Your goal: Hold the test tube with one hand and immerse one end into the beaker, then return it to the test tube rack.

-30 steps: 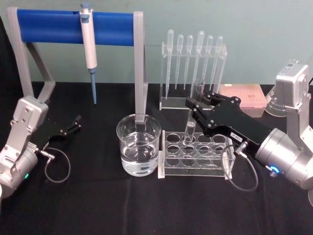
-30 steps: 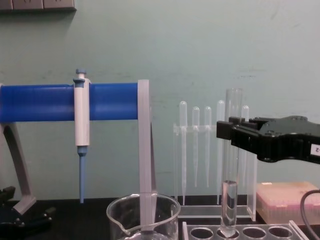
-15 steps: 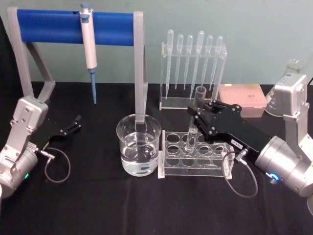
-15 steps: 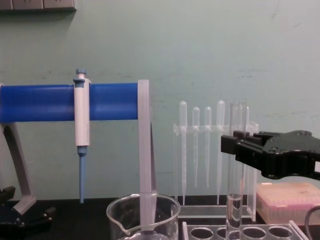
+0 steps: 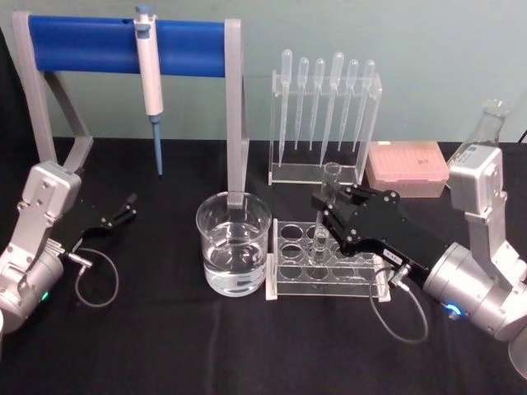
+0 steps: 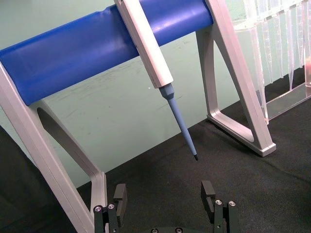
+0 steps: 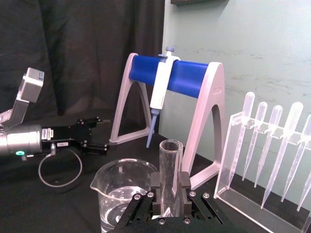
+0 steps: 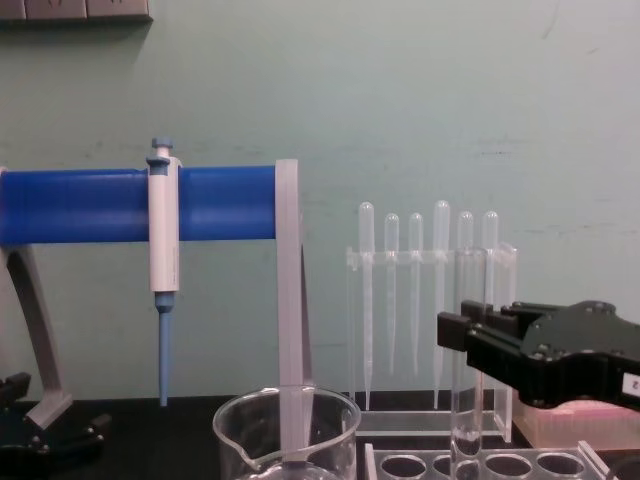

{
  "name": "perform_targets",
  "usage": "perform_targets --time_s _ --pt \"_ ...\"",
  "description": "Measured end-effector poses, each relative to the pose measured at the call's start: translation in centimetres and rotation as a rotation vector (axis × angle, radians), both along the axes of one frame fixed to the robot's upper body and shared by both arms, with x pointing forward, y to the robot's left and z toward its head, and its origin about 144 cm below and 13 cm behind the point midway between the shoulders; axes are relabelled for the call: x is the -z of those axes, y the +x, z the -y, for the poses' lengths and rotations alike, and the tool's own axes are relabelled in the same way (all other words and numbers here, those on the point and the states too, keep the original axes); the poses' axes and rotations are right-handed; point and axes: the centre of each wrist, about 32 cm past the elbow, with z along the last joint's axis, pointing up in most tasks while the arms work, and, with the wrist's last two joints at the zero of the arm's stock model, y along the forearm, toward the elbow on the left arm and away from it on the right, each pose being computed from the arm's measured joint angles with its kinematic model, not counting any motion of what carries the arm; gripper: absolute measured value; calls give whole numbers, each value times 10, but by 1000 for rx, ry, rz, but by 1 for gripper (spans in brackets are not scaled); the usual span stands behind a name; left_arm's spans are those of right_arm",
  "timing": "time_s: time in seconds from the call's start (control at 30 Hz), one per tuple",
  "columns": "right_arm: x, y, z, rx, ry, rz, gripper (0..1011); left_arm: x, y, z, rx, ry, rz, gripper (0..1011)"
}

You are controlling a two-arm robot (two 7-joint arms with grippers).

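Test tube [image 5: 324,212]: clamped upright between the jaws of the right end effector [image 5: 328,207], now lower than a second ago, its round bottom sunk into a back-row hole of the clear rack [image 5: 329,262] just beside the beaker [image 5: 234,243]. Judged: the return step is nearly done; release remains.
Beaker: on the counter [image 5: 165,329], partly filled with clear liquid.
Test tube contents: a little clear liquid near the bottom.
Left end effector [image 5: 125,207]: parked well apart from the beaker, jaws apart, empty.
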Motion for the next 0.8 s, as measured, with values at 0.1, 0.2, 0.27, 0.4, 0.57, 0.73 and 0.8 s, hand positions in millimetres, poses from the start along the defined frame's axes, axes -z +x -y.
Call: perform_targets --time_s 0.1,0.2,0.27,0.4,0.57,0.73,0.8 --pt "3 1 0 0 0 -1 224 0 0 0 0 0 0 1000" --pt "8 1 1 2 -2 -5 224 0 0 0 0 0 0 1000" --pt "12 2 2 4 -4 -11 224 0 0 0 0 0 0 1000" --pt "18 2 3 4 -10 -22 224 0 0 0 0 0 0 1000" --pt "21 3 2 1 -26 -28 224 0 0 0 0 0 0 1000" --pt "22 3 2 -3 -39 -32 233 0 0 0 0 0 0 1000" --pt "22 3 2 -2 -45 -37 294 0 0 0 0 0 0 1000"
